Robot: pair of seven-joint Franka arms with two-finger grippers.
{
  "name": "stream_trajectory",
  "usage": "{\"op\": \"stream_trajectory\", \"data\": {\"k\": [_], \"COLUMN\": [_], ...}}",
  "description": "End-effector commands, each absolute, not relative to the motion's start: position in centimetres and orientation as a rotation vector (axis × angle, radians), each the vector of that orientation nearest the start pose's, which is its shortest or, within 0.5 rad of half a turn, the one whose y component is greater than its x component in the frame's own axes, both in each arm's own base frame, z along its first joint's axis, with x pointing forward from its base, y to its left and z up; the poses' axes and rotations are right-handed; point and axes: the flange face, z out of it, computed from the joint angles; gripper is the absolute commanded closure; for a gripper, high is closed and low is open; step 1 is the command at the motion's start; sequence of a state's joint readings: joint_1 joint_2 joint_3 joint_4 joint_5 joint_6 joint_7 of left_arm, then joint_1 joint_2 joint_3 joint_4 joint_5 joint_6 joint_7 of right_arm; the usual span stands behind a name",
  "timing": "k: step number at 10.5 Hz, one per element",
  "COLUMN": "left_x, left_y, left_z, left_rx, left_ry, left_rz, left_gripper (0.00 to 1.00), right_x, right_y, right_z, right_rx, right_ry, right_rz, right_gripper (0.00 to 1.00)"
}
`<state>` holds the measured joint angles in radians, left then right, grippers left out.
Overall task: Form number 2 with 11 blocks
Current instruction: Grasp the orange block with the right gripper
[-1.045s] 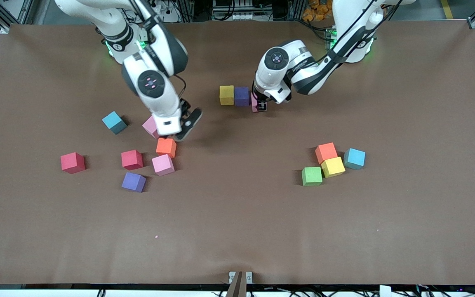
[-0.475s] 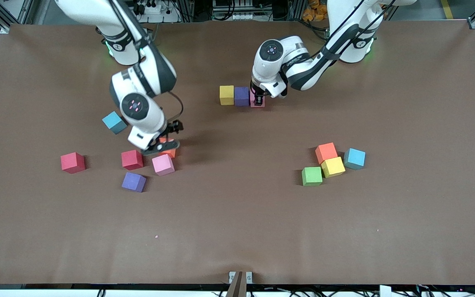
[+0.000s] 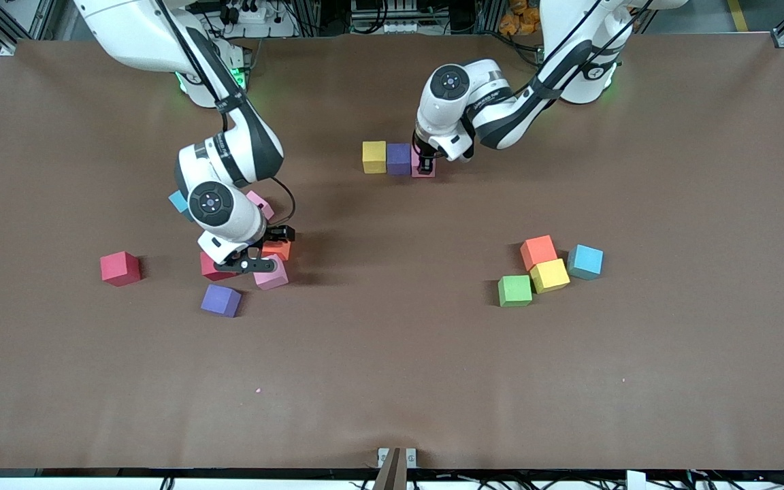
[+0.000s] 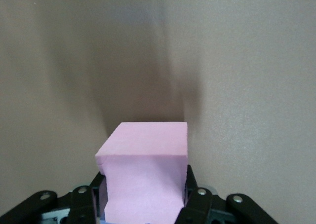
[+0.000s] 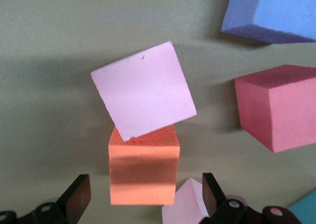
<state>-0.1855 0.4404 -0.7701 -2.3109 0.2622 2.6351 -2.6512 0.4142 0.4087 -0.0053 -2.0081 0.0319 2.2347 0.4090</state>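
Brown table covering point(image 3: 392, 381), matte, holding loose foam cubes and a started row.

Landmark: purple row cube point(image 3: 399, 158), toward the robots' bases.

Toward the right arm's end, nearer the front camera than the landmark:
- Red cube point(image 3: 120, 267), alone, outermost.
- Light blue cube point(image 3: 177, 201), mostly hidden by the right arm.
- Second red cube point(image 3: 209, 267), partly under the right wrist.
- Purple loose cube point(image 3: 221, 300), nearest the front camera of this group.
- Pink cube point(image 3: 259, 204), beside the right forearm.
- Right gripper point(image 3: 266, 248), fingers spread wide, holding nothing, low over the orange cube point(image 3: 278, 250); the right wrist view shows that cube between the two fingertips.
- Another pink cube point(image 3: 272, 275), touching the orange one, turned askew.

Row:
- Yellow cube point(image 3: 374, 156), touching the landmark on the side toward the right arm's end.
- Pink row cube point(image 3: 423, 168), touching the landmark on the side toward the left arm's end, resting on the table.
- Left gripper point(image 3: 425, 163), fingers pinching the pink row cube.

Toward the left arm's end, nearer the front camera than the landmark, one tight cluster:
- Green cube point(image 3: 514, 290).
- Orange cluster cube point(image 3: 538, 251).
- Yellow cluster cube point(image 3: 550, 275), between the others.
- Light blue cluster cube point(image 3: 584, 261).
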Motion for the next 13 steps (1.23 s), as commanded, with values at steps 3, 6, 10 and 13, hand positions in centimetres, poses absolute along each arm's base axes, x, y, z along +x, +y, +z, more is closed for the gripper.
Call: {"op": "stream_trajectory", "data": {"k": [3, 6, 10, 13], "left_x": [27.5, 27.3, 30.2, 33.7], "left_y": [-44.6, -44.5, -44.5, -45.3], "left_z": [20.7, 20.4, 23.4, 27.1], "left_rx": [-2.289, -2.284, -2.310, -2.325], "left_ry": [-2.148, -2.140, -2.217, -2.310], "left_rz": [0.274, 0.277, 0.227, 0.209], "left_gripper": [0.68, 0.00, 0.00, 0.00], "right_x": [52.9, 52.2, 52.1, 52.7], "right_y": [23.7, 23.5, 23.6, 25.9], "right_z": [20.5, 18.8, 19.0, 21.4], "right_rx": [-3.173, -3.176, -3.165, -3.137], "right_ry": [0.070, 0.069, 0.092, 0.192], "right_rz": [0.244, 0.259, 0.271, 0.368], "right_gripper": [0.00, 0.00, 0.53, 0.59]}}
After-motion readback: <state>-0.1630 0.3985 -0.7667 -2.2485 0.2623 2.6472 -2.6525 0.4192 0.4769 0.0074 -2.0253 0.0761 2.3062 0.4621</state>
